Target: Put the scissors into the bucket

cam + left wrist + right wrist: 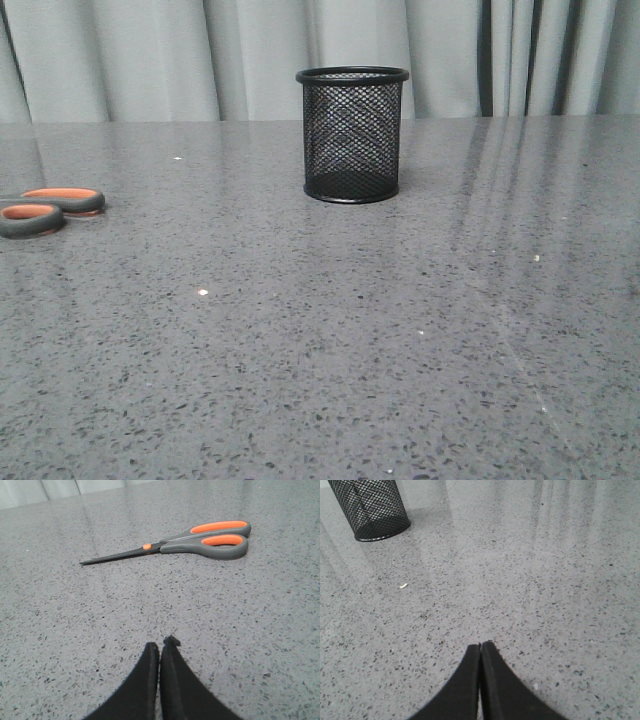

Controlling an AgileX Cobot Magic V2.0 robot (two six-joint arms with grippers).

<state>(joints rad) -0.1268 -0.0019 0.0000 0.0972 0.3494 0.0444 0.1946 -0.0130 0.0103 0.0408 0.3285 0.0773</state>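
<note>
The scissors (200,539) lie flat on the grey speckled table, blades closed, grey handles lined in orange. In the front view only their handle loops (45,209) show at the far left edge. The bucket (352,134), a black wire-mesh cup, stands upright at the table's back middle; it also shows in the right wrist view (369,508). My left gripper (160,645) is shut and empty, well short of the scissors. My right gripper (480,644) is shut and empty, far from the bucket. Neither gripper shows in the front view.
The grey speckled table (330,340) carries a few small white crumbs (203,292). A grey curtain (150,55) hangs behind the table's far edge.
</note>
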